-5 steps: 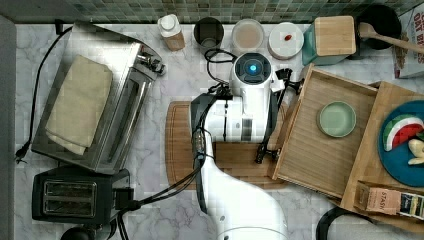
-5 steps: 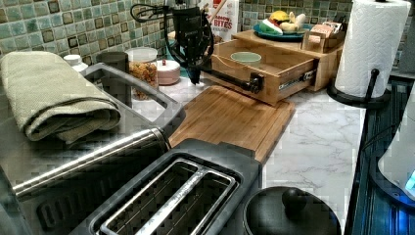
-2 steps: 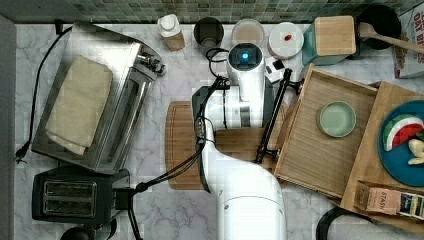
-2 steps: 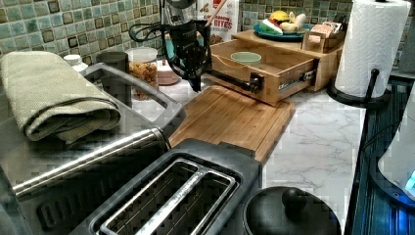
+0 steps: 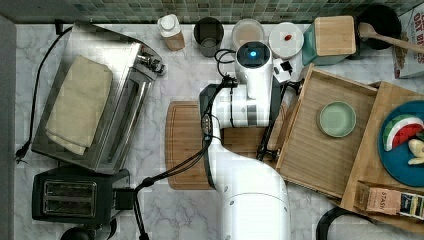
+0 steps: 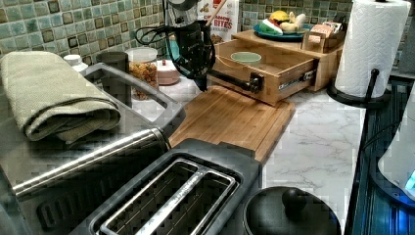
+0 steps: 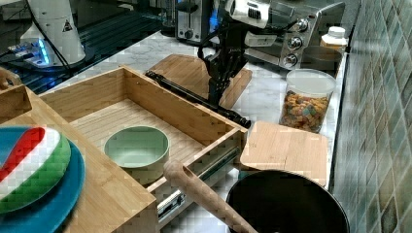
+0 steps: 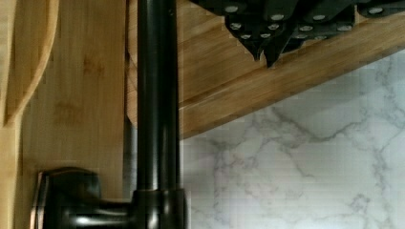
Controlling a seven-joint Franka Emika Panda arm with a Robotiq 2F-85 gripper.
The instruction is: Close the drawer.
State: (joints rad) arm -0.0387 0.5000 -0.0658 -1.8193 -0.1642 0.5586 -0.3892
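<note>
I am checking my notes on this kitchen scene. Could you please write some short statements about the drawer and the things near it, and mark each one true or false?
1. The drawer is pulled open. True.
2. A green bowl sits inside the drawer. True.
3. The drawer's handle is white. False: it is a long black bar.
4. The gripper is at the handle's end nearer the cereal jar in the right view. True.
5. The cutting board lies inside the drawer. False: it lies on the marble counter in front of the drawer.
6. The folded towel rests on the toaster. False: it lies on the toaster oven.
</note>
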